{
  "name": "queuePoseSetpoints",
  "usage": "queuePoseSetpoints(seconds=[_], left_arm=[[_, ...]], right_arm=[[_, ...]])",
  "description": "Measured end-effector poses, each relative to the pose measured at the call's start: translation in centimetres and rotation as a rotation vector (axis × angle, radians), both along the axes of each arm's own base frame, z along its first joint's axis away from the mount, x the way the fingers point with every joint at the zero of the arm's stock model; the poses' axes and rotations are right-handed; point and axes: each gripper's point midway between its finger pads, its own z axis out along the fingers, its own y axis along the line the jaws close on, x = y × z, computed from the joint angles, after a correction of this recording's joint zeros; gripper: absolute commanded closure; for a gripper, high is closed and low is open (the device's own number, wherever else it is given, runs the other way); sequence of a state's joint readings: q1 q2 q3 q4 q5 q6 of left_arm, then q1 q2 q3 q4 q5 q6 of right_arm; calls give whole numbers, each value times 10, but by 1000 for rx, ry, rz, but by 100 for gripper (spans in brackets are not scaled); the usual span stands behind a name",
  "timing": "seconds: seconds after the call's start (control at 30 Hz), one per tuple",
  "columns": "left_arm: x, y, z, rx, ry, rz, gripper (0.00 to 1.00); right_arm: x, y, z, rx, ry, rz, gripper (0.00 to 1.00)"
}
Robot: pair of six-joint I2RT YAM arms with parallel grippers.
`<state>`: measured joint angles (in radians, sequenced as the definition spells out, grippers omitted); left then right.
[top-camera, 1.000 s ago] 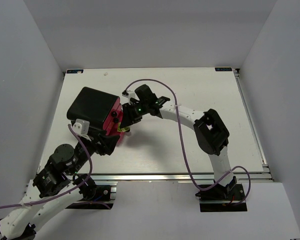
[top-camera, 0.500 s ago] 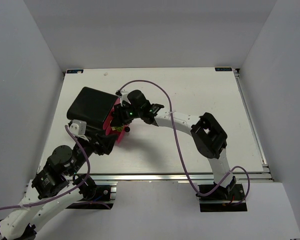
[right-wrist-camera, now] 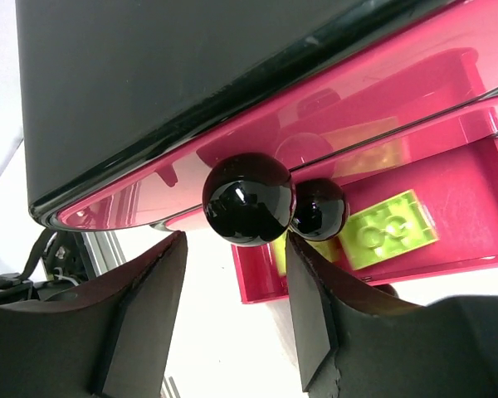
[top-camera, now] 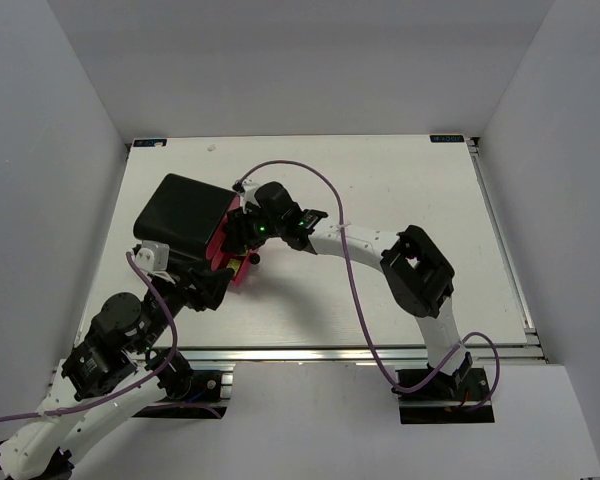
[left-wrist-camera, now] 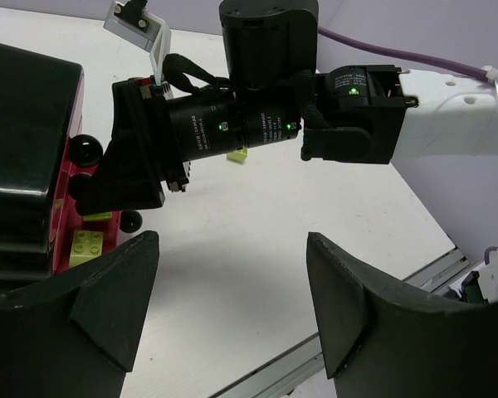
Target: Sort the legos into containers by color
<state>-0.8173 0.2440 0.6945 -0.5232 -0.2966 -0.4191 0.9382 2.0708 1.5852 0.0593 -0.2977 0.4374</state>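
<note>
The right gripper [right-wrist-camera: 235, 242] is at the front of the black cabinet [top-camera: 180, 215]. Its two fingers [right-wrist-camera: 141, 323] stand apart, one on each side of a round black knob [right-wrist-camera: 247, 199]. They do not look like they squeeze it. The left gripper [left-wrist-camera: 232, 307] is held high up just in front of the cabinet. It is wide open and has nothing in it.

One pink drawer [right-wrist-camera: 473, 191] sticks out at the bottom of the cabinet front. A lime lego [right-wrist-camera: 388, 230] lies in it. Another lime lego [left-wrist-camera: 237, 154] lies on the table [left-wrist-camera: 257, 249], a bit away from the cabinet front, past the right arm.

What could go wrong? The knob is round and smooth. The fingers may slip off it if they close only on its edge. If the right gripper pulls hard, the whole cabinet may slide or tip, because nothing seems to hold it down. If it pushes instead, it may bump the open drawer under the knob and shake the lego inside. The two arms are very near each other by the cabinet front, so they may knock together if both move. The purple cable [top-camera: 280, 165] near the cabinet's back corner could catch too.
</note>
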Motion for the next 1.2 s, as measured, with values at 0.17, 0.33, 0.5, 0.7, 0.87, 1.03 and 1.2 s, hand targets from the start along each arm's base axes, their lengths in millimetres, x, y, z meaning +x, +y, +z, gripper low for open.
queuePoseSetpoints(seconds=[0.17, 0.33, 0.5, 0.7, 0.87, 1.03, 1.2], left_arm=[[0, 0, 0, 0, 0, 0, 19], [0, 0, 0, -1, 0, 0, 22], [0, 0, 0, -1, 0, -2, 23], [-1, -1, 0, -1, 0, -8, 22], [-1, -1, 1, -3, -2, -8, 22], [-2, 0, 1, -5, -3, -8, 22], [-2, 0, 1, -5, -3, -8, 21]], right_arm=[[-1, -5, -1, -18, -36, 18, 79], [-8, -63, 8, -123, -198, -11, 100], [16, -140, 22, -208, -259, -152, 55], [74, -233, -30, -418, -110, -376, 11], [87, -258, -56, -575, -115, -326, 11], [117, -267, -66, -671, -186, -181, 11], [132, -301, -84, -779, -230, -49, 12]])
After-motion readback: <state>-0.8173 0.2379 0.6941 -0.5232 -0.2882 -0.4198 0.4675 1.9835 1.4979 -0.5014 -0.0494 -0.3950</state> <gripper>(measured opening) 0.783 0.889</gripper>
